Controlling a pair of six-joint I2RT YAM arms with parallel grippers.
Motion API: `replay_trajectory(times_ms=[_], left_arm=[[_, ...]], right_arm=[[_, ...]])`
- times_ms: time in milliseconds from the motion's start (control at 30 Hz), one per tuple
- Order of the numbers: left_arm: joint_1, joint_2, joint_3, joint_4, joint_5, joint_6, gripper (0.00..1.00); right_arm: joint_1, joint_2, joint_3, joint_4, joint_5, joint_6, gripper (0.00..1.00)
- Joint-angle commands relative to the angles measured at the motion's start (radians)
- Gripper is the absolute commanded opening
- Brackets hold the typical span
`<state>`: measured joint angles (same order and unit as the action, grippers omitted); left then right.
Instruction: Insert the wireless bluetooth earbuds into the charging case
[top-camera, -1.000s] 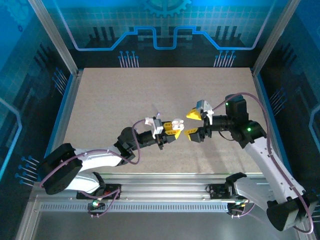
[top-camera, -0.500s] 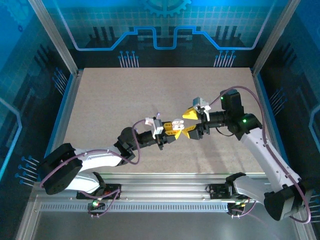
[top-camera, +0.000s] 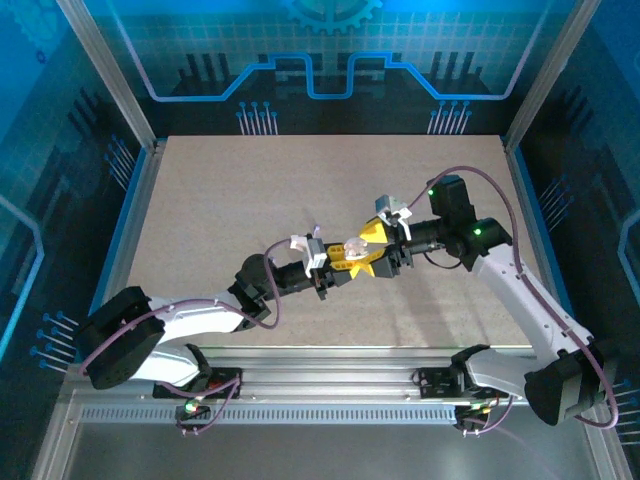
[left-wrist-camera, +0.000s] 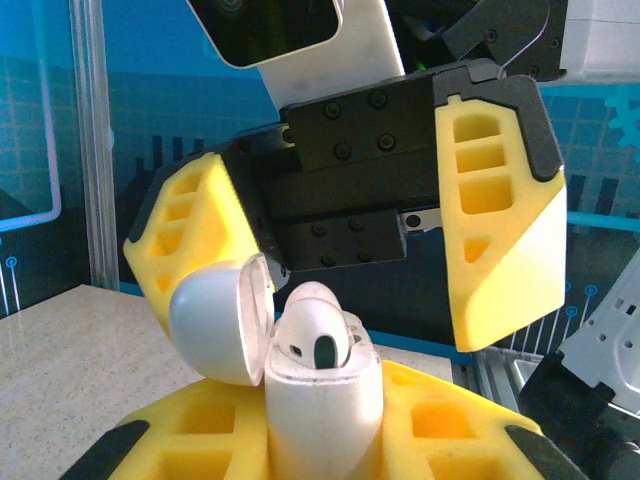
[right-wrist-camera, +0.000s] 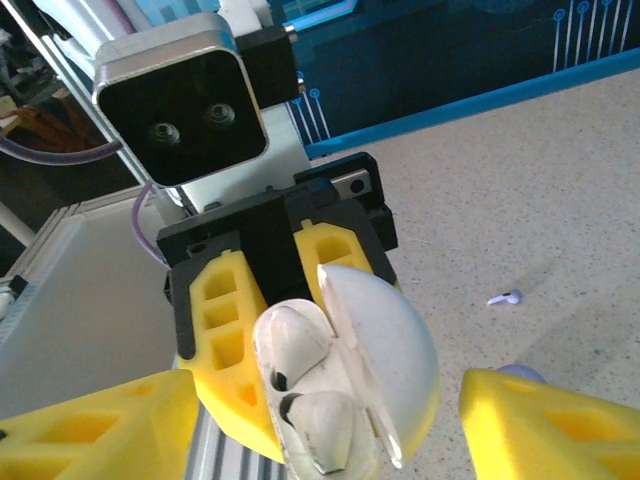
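1. The charging case (left-wrist-camera: 320, 400) is held up off the table (right-wrist-camera: 520, 180), near its middle and a little to the right. The left gripper (top-camera: 348, 256) is clamped on the case's lower body.
2. The right gripper (top-camera: 374, 245) is spread wide. Its jaws stand on either side of the case and touch nothing.
3. The case is a small, pale, glossy plastic shell with rounded sides. Its domed lid (left-wrist-camera: 215, 320) is hinged open to one side.
4. Two earbuds (right-wrist-camera: 292, 345) appear to sit in the wells. They are smooth white bulbs, and one shows a dark oval port.
5. A loose earbud (right-wrist-camera: 507, 297) lies on the speckled table. It is tiny and stemmed.
6. Judged by its look, the case is light and rigid but slippery. A hard pinch on the curved wall could squirt it out, so the flatter lower body is the place to hold it, as the left gripper does now.
7. The lid is probably the weak point, with thin plastic on a small hinge. It is better pressed on the dome's crown than levered by its edge.
8. The earbuds would be nearly weightless and easily flicked away. They are best taken by the bulb and guided stem-first into a well.
9. The yellow fingers (left-wrist-camera: 440, 430) are moulded with open pockets and look hard-surfaced, so they may offer little friction.
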<state>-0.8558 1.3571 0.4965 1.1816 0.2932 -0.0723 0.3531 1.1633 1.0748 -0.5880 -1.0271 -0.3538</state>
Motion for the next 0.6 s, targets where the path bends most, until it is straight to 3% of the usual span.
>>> replay_trajectory(times_ms=[0, 367, 567], left_arm=[[-0.01, -0.027, 0.03, 0.012, -0.014, 0.024, 0.18], [-0.01, -0.036, 0.019, -0.014, -0.075, 0.046, 0.18], [-0.009, -0.03, 0.022, -0.011, -0.067, 0.04, 0.18]], right_arm=[[0.008, -0.006, 0.027, -0.035, -0.045, -0.02, 0.69], [-0.021, -0.101, -0.039, 0.017, -0.088, -0.011, 0.56], [-0.043, -0.163, -0.089, 0.055, -0.058, 0.003, 0.56]])
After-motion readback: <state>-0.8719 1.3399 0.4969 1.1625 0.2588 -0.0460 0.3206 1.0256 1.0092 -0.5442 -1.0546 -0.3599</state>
